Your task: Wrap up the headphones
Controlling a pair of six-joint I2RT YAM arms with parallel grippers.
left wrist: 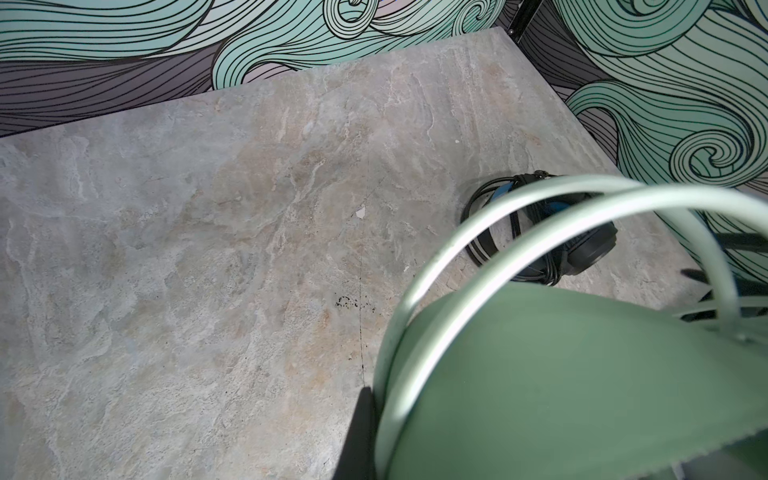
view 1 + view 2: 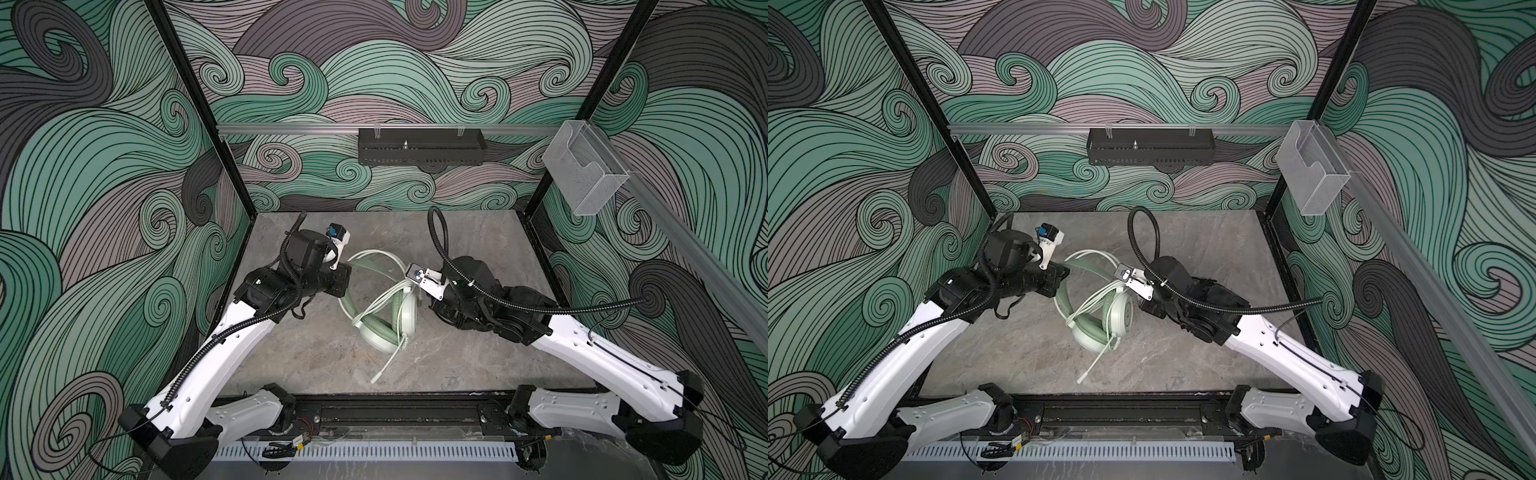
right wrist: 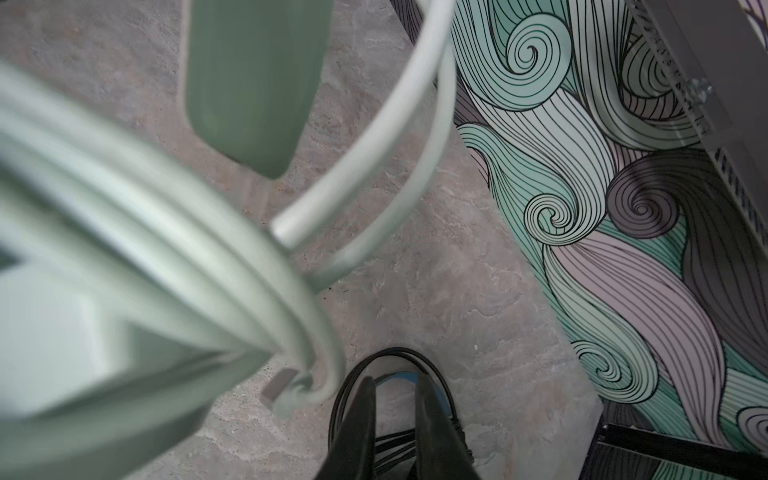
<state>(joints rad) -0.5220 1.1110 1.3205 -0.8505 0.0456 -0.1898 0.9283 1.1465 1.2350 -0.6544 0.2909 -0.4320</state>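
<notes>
two duties: left gripper (image 2: 344, 286), pinching the mint-green and white plastic over-ear headset (image 2: 380, 332) by its band, should hold steady; right gripper (image 3: 395, 380), slightly spread and empty beside that headset, should pinch the black, blue-lined headset.

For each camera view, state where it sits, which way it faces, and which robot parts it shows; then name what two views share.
Top views: high behind the robot's base, looking down at the grey stone-patterned tabletop; left arm and right arm show.
Left wrist: well above the table, facing down at it at a slant; mint-green over-ear headset close, one dark finger shows.
Right wrist: facing down past two black fingers at the table.
Shared: both wrist views show the black, blue-lined headset.
</notes>
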